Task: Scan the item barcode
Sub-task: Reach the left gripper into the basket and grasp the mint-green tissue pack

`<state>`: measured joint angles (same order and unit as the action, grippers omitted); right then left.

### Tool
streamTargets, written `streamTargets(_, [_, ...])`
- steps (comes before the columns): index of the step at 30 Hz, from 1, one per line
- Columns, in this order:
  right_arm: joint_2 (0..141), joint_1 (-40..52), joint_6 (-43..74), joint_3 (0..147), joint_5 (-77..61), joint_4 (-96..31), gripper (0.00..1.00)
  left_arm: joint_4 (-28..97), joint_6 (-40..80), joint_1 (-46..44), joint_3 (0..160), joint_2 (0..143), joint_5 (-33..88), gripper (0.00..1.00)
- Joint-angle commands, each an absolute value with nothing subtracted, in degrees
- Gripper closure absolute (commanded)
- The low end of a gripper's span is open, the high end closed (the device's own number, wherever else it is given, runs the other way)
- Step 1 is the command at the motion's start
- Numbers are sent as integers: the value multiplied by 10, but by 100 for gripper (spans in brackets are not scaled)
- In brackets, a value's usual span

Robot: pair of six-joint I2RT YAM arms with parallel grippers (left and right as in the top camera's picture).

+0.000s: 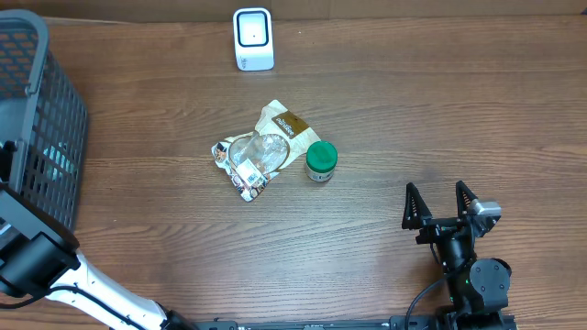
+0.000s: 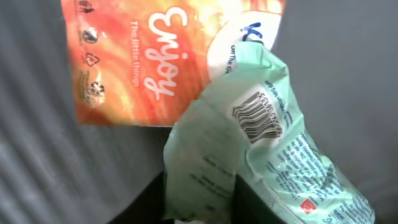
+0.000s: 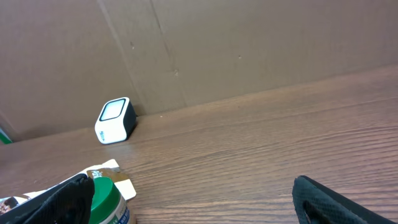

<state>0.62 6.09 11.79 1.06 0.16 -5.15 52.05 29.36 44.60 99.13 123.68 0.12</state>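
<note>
In the left wrist view my left gripper (image 2: pixel 199 200) is shut on the lower end of a mint-green packet (image 2: pixel 249 149), one dark finger on each side of it. The packet's barcode (image 2: pixel 258 115) faces the camera. Behind it lies an orange "Enjoy" packet (image 2: pixel 143 62) on the grey floor of the basket. Overhead, the left arm (image 1: pixel 37 261) reaches into the dark mesh basket (image 1: pixel 41 110), where its gripper is hidden. The white scanner (image 1: pixel 253 38) stands at the table's far edge. My right gripper (image 1: pixel 440 197) is open at the front right, holding nothing.
A crinkled clear pouch with a brown label (image 1: pixel 261 151) and a green-lidded jar (image 1: pixel 321 160) lie mid-table. The right wrist view shows the jar (image 3: pixel 106 202), the scanner (image 3: pixel 115 121) and a brown cardboard wall (image 3: pixel 249 50) behind the table.
</note>
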Motion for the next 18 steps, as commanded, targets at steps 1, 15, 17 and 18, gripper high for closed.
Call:
streamTargets(1, [2,63,117,5,-1,-48,0,528,264,442,976,1255,-4,96])
streamTargets(15, [2,63,117,5,-1,-48,0,564,253,443,1074,1060,27,96])
streamTargets(17, [2,63,117,5,-1,-48,0,564,253,443,1090,1005,28,96])
streamTargets(18, [2,63,117,5,-1,-48,0,564,253,443,1096,978,30,96])
